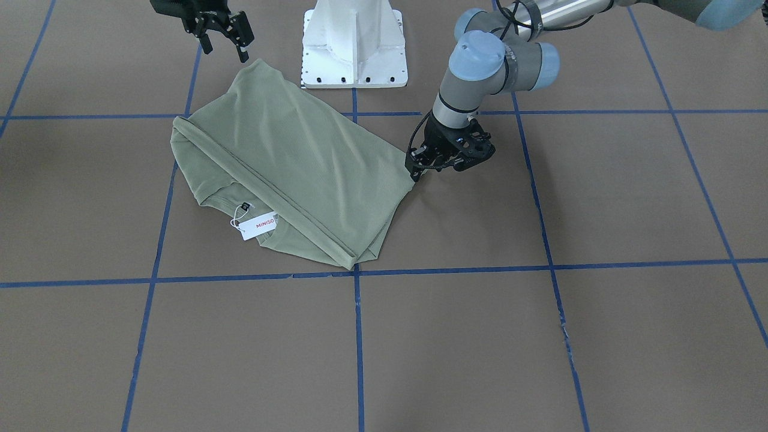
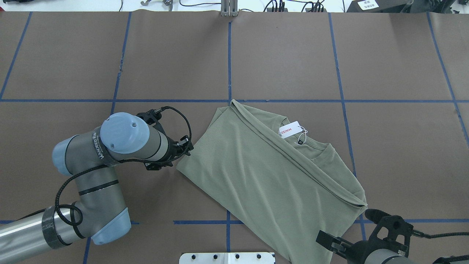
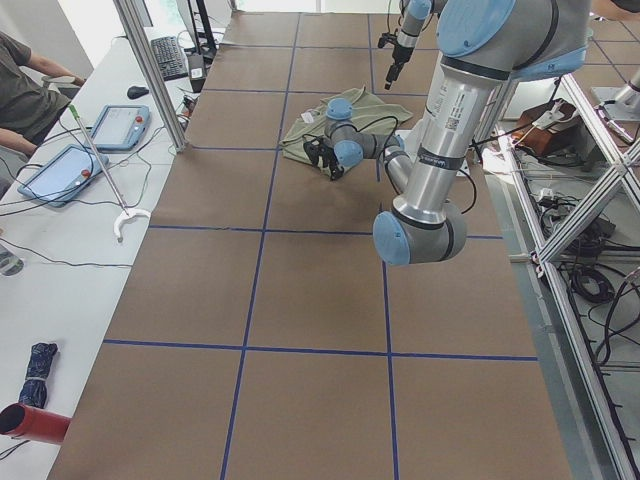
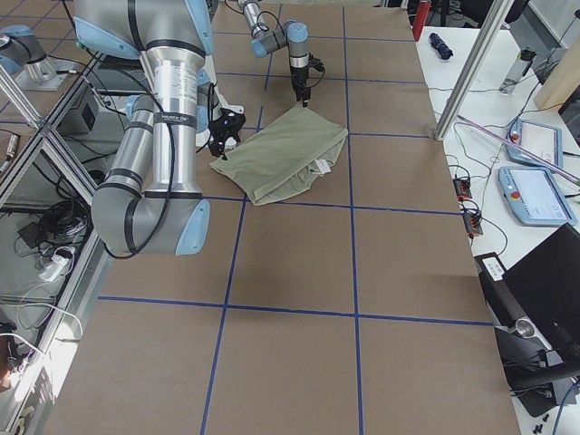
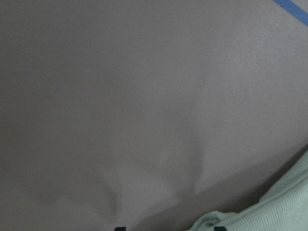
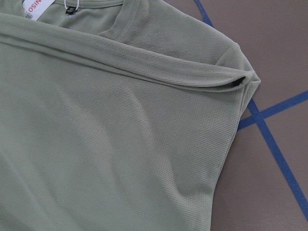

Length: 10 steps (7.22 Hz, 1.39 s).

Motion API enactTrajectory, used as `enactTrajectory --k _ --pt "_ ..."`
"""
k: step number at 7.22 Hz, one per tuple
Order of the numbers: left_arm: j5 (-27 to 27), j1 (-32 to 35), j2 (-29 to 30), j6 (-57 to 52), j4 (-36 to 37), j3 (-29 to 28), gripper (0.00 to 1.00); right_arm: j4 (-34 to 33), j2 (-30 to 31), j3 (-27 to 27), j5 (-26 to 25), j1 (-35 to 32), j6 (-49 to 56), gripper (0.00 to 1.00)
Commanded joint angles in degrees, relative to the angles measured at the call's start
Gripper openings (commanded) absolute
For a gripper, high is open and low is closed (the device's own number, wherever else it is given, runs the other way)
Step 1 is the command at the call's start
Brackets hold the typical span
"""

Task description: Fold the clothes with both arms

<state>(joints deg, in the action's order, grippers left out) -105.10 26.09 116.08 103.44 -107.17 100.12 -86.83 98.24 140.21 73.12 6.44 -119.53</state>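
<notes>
while flat on brown, blue-taped table [image 1: 480,336], olive shirt [image 1: 300,162]; left fingers [image 1: 414,173] apart beside its corner, right fingers [image 1: 242,51] apart.

Robotics lab — brown table [image 1: 600,336] gridded in blue tape [image 1: 358,336], left arm [image 2: 110,154] and right arm [image 4: 168,118] by a white pedestal [image 1: 354,42]. Aluminium post [image 3: 152,75], loose cables [image 4: 65,222], teach pendant [image 3: 121,127] and keyboard [image 3: 168,55] on a white side bench [image 3: 60,300] — person [image 3: 25,85] seated there.
</notes>
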Motion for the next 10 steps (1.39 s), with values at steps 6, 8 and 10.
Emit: enactTrajectory --k 6,8,10 --pt "3.5 -3.2 0.5 -0.5 0.3 -0.3 0.08 -0.8 -4.8 -5.1 0.1 -6.1 0.4 1.00" --pt "7.3 -2.4 0.6 -4.5 0.3 0.0 0.00 -0.9 -4.8 -5.2 0.2 -6.7 0.2 1.00" --pt "8.0 3.2 0.6 -12.7 0.2 -0.5 0.00 -0.9 -5.8 -5.5 0.3 -7.3 0.3 1.00"
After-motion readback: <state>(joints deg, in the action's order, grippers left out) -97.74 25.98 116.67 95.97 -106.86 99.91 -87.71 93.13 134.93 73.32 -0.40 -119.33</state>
